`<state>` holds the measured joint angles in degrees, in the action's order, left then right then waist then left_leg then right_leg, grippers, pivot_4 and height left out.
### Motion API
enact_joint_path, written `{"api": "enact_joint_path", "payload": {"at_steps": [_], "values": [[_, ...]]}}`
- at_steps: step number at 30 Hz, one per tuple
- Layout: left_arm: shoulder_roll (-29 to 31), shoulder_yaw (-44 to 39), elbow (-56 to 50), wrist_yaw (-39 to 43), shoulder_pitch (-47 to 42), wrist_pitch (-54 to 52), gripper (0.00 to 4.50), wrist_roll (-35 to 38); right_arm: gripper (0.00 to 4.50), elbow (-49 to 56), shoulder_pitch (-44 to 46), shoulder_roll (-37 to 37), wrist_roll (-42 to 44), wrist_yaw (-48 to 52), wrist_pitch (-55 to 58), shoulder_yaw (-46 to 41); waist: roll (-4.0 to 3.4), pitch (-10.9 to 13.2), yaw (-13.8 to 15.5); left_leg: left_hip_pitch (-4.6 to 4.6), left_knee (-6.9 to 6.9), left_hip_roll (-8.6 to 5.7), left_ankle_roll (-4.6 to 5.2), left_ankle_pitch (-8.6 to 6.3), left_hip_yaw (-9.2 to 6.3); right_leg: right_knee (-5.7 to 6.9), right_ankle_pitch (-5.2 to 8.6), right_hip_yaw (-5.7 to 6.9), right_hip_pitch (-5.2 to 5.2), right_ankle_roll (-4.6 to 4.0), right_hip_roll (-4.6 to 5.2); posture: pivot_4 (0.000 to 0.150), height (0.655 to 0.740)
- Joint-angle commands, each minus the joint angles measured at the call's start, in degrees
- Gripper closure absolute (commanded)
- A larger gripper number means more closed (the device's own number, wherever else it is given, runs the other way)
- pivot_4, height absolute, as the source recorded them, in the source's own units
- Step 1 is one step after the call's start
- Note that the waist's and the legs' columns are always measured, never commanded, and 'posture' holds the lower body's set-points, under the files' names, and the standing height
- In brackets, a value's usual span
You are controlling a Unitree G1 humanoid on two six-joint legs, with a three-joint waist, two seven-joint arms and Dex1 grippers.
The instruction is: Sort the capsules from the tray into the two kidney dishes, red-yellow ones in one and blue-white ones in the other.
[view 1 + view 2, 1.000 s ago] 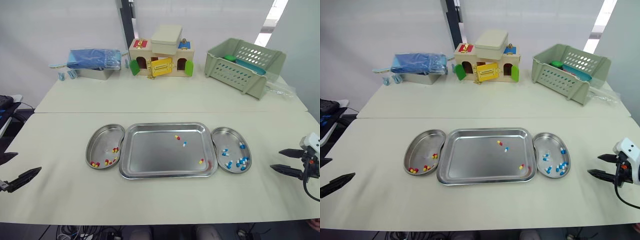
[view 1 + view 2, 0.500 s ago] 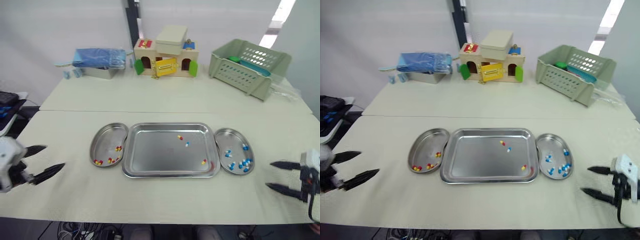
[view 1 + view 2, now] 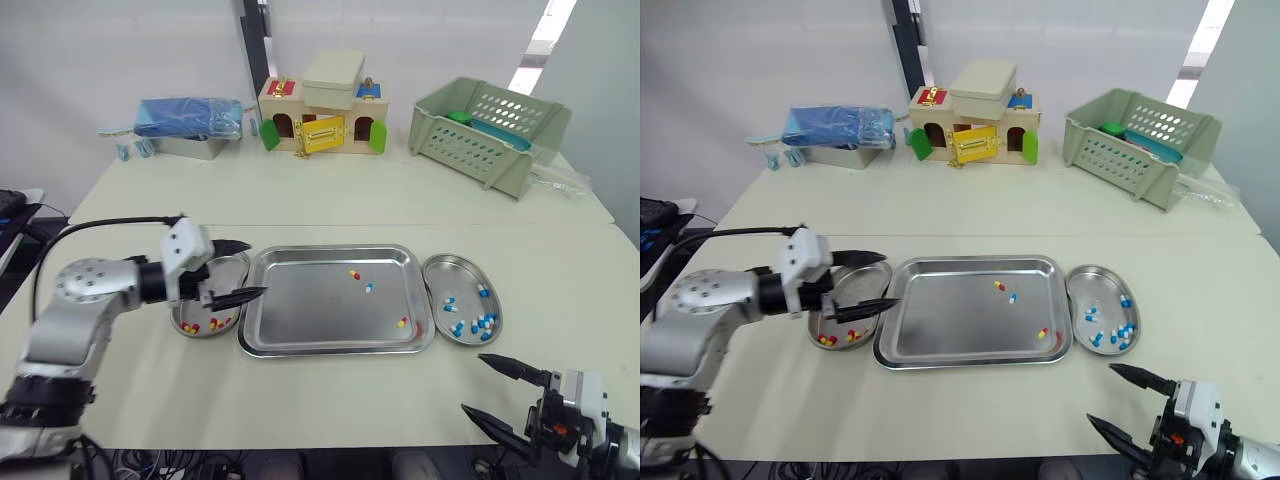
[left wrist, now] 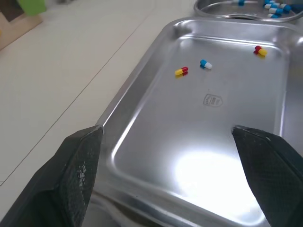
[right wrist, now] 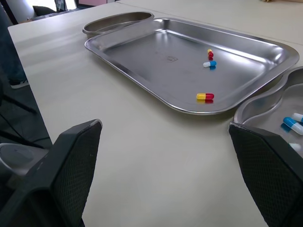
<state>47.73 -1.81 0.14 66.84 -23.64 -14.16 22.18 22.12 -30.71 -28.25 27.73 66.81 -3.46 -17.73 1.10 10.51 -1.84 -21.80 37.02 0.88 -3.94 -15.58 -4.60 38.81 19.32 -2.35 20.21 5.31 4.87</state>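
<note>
Where the table ends at its near right edge, the right gripper hangs, fingers apart and empty, bare tabletop between it and the tray. Farther in, the left gripper, fingers likewise apart, reaches over the left kidney dish to the tray's left rim. In the tray's right half lie a red-yellow capsule, a blue-white capsule just beside it, and another red-yellow one nearer. The left wrist view picks out a stamped mark on the tray floor. Far back stand a toy house and a basket
</note>
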Motion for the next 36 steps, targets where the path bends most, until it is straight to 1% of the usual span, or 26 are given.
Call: {"api": "enact_joint_path", "payload": {"at_steps": [1, 5, 7, 12, 14, 22, 25, 31, 36], "values": [[-3.1, 4.9, 3.8, 2.5, -4.8, 4.7, 0.0, -3.6, 0.01, 0.5, -0.8, 2.7, -0.5, -1.9, -4.5, 1.9, 0.0, 0.0, 0.0, 0.0, 0.0, 0.0, 0.0, 0.0, 0.0, 0.01, 0.0, 0.01, 0.0, 0.0, 0.0, 0.15, 0.74], [-7.5, 9.7, 11.0, 5.2, -10.0, 10.9, 0.0, -7.6, 0.01, -0.1, -1.5, 4.4, -2.3, -3.4, -7.8, 4.7, 0.0, 0.0, -0.1, 0.01, 0.01, -0.01, 0.0, 0.0, 0.0, 0.02, 0.0, -0.01, 0.01, 0.0, 0.0, 0.15, 0.74], [-10.5, 11.7, 16.5, 6.2, -13.7, 14.4, 0.0, -9.6, 0.01, -0.7, -1.3, 6.1, -2.5, -4.2, -10.5, 6.0, 0.0, 0.0, 0.0, 0.01, 0.02, -0.01, -0.01, 0.01, -0.01, 0.02, 0.0, 0.01, 0.01, 0.0, 0.0, 0.15, 0.74], [-17.0, 14.4, 29.9, 7.7, -21.7, 22.8, 0.0, -13.7, 0.01, -1.2, -1.0, 6.9, -3.5, -6.7, -13.2, 8.1, 0.01, 0.0, 0.1, -0.02, 0.07, -0.05, -0.01, 0.01, -0.03, 0.01, 0.0, 0.02, 0.0, 0.0, 0.01, 0.15, 0.74], [-19.0, 14.9, 33.7, 8.4, -23.9, 25.1, 0.0, -14.9, 0.01, -0.4, -1.1, 7.0, -3.5, -7.8, -13.5, 8.7, 0.01, 0.0, 0.1, -0.02, 0.06, -0.05, -0.01, 0.01, -0.04, 0.02, 0.0, 0.03, 0.01, 0.0, 0.0, 0.15, 0.74], [-23.8, 16.6, 47.7, 10.4, -30.9, 33.3, 0.0, -19.8, 0.01, 1.2, -2.8, 5.5, -3.3, -10.5, -13.8, 9.0, 0.02, 0.0, 0.0, -0.03, 0.07, -0.07, -0.01, 0.01, -0.04, 0.03, 0.0, 0.03, 0.0, 0.01, 0.0, 0.15, 0.74], [-25.4, 16.7, 52.2, 10.8, -33.7, 34.7, 0.0, -21.0, 0.01, 1.0, -2.9, 5.2, -3.5, -11.2, -13.7, 9.0, 0.03, 0.0, 0.0, -0.03, 0.07, -0.08, -0.01, 0.01, -0.05, 0.02, 0.0, 0.03, 0.0, 0.01, 0.01, 0.15, 0.74], [-28.4, 16.7, 59.1, 9.8, -38.0, 37.5, 0.0, -23.5, 0.01, -0.1, -3.4, 6.2, -3.9, -12.6, -15.5, 9.8, 0.03, 0.0, 0.0, -0.04, 0.07, -0.08, 0.0, 0.01, -0.05, 0.03, 0.01, 0.04, 0.01, 0.02, 0.0, 0.15, 0.74], [-29.6, 17.6, 62.8, 8.4, -40.0, 38.3, 0.0, -26.7, 0.01, -0.4, -4.6, 6.5, -4.6, -13.7, -16.8, 10.6, 0.03, 0.0, 0.0, -0.04, 0.07, -0.08, 0.0, 0.01, -0.05, 0.03, 0.01, 0.03, 0.02, 0.02, 0.0, 0.15, 0.74]]}}
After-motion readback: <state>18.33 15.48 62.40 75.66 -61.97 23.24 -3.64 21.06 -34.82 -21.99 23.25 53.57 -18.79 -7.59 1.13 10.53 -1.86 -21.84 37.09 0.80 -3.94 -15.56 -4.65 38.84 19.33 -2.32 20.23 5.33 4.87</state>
